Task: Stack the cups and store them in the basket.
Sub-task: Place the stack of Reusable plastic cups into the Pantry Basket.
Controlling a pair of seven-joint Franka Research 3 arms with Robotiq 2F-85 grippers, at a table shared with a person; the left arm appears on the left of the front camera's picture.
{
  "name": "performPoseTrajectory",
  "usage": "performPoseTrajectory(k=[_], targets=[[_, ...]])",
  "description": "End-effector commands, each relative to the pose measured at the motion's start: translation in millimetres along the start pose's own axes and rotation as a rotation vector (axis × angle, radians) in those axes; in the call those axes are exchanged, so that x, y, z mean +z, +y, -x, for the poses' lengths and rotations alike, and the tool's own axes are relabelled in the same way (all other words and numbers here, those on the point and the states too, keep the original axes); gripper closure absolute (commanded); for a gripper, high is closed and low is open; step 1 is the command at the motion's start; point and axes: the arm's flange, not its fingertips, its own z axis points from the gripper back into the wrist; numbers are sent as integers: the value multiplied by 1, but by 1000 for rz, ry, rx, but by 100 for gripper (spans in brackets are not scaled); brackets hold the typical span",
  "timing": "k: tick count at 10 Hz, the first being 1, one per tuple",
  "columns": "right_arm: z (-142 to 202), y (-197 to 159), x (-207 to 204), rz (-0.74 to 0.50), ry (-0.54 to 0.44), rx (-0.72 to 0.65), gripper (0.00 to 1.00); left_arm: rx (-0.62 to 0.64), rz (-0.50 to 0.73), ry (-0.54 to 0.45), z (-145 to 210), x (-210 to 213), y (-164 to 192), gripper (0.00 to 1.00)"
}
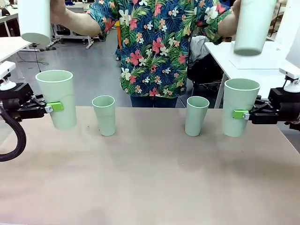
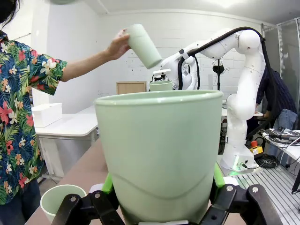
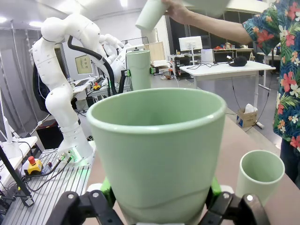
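Cups number six in the front view. One cup (image 1: 56, 98) is pinched by the left tool (image 1: 53, 107), its green pads pressed against the wall, and is held upright, clear of the desk (image 1: 150, 178), at the left side. Another cup (image 1: 240, 107) is pinched in the same way by the right tool (image 1: 243, 114) at the right side, also upright; its base is clear of the desk. Between them, near the far edge and well apart from each other, two desk cups (image 1: 104, 115) (image 1: 197, 115) stand upright. Two raised cups (image 1: 33, 21) (image 1: 254, 26) are held high above the desk by the person (image 1: 157, 47), one at each side.

In the left wrist view, the gripped cup (image 2: 159, 150) is clamped low between both fingers (image 2: 224, 204), and a desk cup (image 2: 61, 201) is seen below to the left. A tilted raised cup (image 2: 143, 45) is held in a hand (image 2: 118, 45).

In the right wrist view, the gripped cup (image 3: 157, 150) is clamped likewise, with a desk cup (image 3: 260, 176) just beside it on the right.
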Motion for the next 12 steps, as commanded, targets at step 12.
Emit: performPoseTrajectory(k=[12], targets=[[-1,0,0,4,3,2,13,-3,2,-2,-1,-1,-1,14]])
